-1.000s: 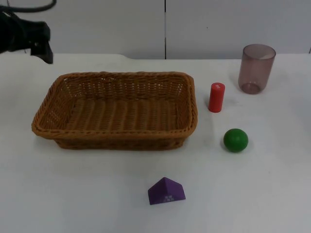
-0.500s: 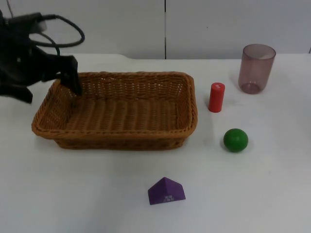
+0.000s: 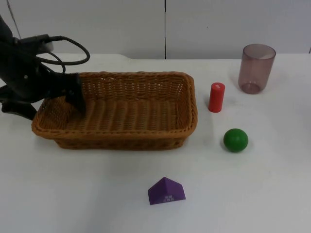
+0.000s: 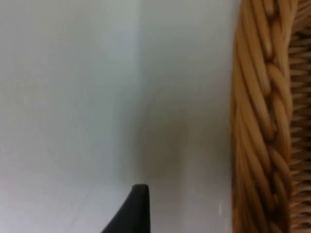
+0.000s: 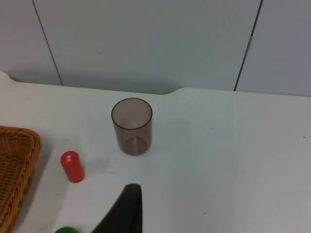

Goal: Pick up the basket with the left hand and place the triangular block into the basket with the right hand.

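Note:
A brown wicker basket (image 3: 116,110) lies on the white table, left of centre. My left gripper (image 3: 51,104) is open at the basket's left end and straddles the rim, one finger (image 3: 77,98) inside and the other outside. In the left wrist view the braided rim (image 4: 260,121) runs close beside a black fingertip (image 4: 133,208). The purple triangular block (image 3: 166,191) lies alone near the front edge, below the basket. My right gripper (image 5: 127,211) waits back from the table, facing the cup and the red cylinder.
A red cylinder (image 3: 216,97) stands right of the basket, with a green ball (image 3: 235,140) in front of it. A tinted plastic cup (image 3: 256,68) stands at the back right. The grey partition wall closes off the far edge.
My left arm came in from the upper left corner and dropped onto the basket's left end, so its fingers now straddle the rim. The basket and blocks stayed put.

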Available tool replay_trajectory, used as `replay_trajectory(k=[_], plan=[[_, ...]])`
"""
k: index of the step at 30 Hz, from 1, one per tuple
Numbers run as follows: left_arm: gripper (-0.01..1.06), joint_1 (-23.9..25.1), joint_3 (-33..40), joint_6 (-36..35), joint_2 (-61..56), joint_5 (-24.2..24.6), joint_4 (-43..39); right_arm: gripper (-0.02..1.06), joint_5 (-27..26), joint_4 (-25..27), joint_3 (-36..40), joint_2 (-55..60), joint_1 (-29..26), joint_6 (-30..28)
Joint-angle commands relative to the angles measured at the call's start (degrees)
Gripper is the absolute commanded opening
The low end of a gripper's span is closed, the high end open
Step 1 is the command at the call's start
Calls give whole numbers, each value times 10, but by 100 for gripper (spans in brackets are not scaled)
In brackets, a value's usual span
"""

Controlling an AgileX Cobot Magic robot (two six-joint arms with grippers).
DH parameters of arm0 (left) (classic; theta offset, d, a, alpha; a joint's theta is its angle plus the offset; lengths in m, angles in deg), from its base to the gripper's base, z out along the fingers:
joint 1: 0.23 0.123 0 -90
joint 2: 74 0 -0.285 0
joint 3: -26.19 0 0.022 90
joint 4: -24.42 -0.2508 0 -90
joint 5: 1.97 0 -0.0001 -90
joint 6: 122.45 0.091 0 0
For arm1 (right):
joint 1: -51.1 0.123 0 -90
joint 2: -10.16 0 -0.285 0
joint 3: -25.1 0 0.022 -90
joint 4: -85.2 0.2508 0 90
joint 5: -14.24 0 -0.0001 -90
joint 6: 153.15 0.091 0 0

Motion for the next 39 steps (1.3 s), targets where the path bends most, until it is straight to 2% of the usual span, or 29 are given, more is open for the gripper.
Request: replay_trajectory(k=[1, 6, 8, 9, 11, 12, 13, 14, 15, 22, 30, 36, 39], plan=[[105, 1, -3, 2, 8, -2, -3, 105, -4, -3, -4, 0, 3, -2], [104, 1, -3, 2, 11, -5, -3, 105, -4, -3, -4, 0, 3, -2], [97, 1, -3, 2, 11, -5, -3, 105, -4, -3, -4, 0, 3, -2], [87, 1, -3, 2, 11, -5, -5, 105, -4, -3, -4, 0, 3, -2], [58, 1, -3, 2, 12, -3, -9, 105, -4, -3, -4, 0, 3, -2], [58, 1, -3, 2, 12, -3, -9, 105, -4, -3, -4, 0, 3, -2], [28, 1, -3, 1, 15, 0, -9, 105, -4, -3, -4, 0, 3, -2], [9, 1, -3, -6, 16, 3, -9, 105, -4, -3, -4, 0, 3, -2], [0, 1, -2, -14, 16, 3, -9, 105, -4, -3, -4, 0, 3, -2], [1, 1, -2, -20, 12, 27, -4, 105, -3, -3, -4, 0, 3, -2], [1, 1, -2, -9, -48, 98, 24, 105, -3, -3, -4, 0, 3, -2], [1, 12, -2, -8, -105, 131, 48, 105, -3, -3, -4, 0, 3, -2], [1, 23, -2, 17, -136, 174, 81, 105, -2, -3, -4, 0, 3, -19]])
